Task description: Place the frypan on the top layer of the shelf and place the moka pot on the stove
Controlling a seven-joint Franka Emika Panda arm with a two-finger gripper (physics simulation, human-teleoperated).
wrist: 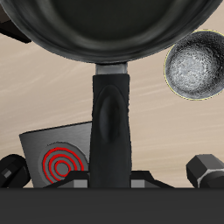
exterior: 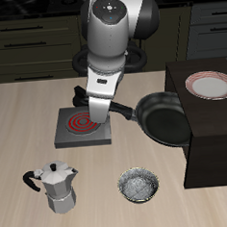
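1. The round black frypan with concentric rings and a long straight handle point(exterior: 162, 117) is off the pale wooden surface point(exterior: 20, 123), carried by its handle; its bowl hangs just beside the near corner of the large dark brown box-like shelf point(exterior: 215, 127), not yet over the flat top.
2. The claw point(wrist: 110, 175) is clamped on the handle; the wrist view shows the handle running straight in between the jaws.
3. To do this step well, I judge the pan needs raising above the shelf's top edge before it goes across, keeping it level, since a long handle held at one end may twist in the grip.
4. A white plate with a red rim point(exterior: 210, 84) sits on the shelf top farther back; the bare part nearer the front looks the safer landing spot.
5. The flat grey square stove with its red spiral coil point(exterior: 83, 126) lies under the arm, free for later.
6. The small silver faceted moka pot point(exterior: 57, 185) and the silvery speckled bowl point(exterior: 140, 186) stand near the front edge, well apart from the pan's path.
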